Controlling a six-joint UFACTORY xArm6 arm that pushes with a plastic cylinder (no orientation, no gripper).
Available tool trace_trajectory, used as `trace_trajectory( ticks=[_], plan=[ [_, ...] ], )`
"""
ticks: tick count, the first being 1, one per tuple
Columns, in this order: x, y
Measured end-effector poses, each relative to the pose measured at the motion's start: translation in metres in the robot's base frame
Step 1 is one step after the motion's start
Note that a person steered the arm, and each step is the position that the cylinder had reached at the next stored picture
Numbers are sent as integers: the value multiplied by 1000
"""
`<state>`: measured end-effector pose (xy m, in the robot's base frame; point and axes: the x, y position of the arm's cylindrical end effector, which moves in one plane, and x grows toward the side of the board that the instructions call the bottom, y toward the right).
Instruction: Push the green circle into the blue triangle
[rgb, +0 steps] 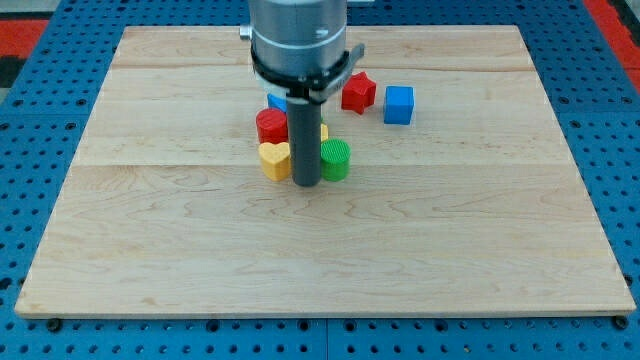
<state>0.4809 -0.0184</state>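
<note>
Pale wooden board (200, 260), plank seams visible, is laid on a blue perforated base (40, 340), seen past every board edge. Red patches (25, 20) are seen beyond both top corners. Lighting is even.

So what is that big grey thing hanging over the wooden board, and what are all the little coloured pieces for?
That grey thing is a robot arm. It has no hand; it ends in a dark stick, and my tip, the stick's bottom end, slides along the wooden board to push pieces around. Nothing is held, only pushed.

There is just one picture, from a camera looking down at the board from the front.

On the board lie small blocks. My tip stands between a yellow heart on the view's left and a green circle on the view's right. Behind the heart is a red round block. Further back to the view's right are a red star and a blue cube. A bit of another blue block peeks out behind the arm; its shape is mostly hidden.
</note>
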Motion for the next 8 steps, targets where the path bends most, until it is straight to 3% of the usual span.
trace_trajectory(
  ticks=[2,3,4,5,8],
  plan=[
    [48,-10],
    [46,0],
    [38,94],
    [13,116],
    [-27,49]
  ],
)
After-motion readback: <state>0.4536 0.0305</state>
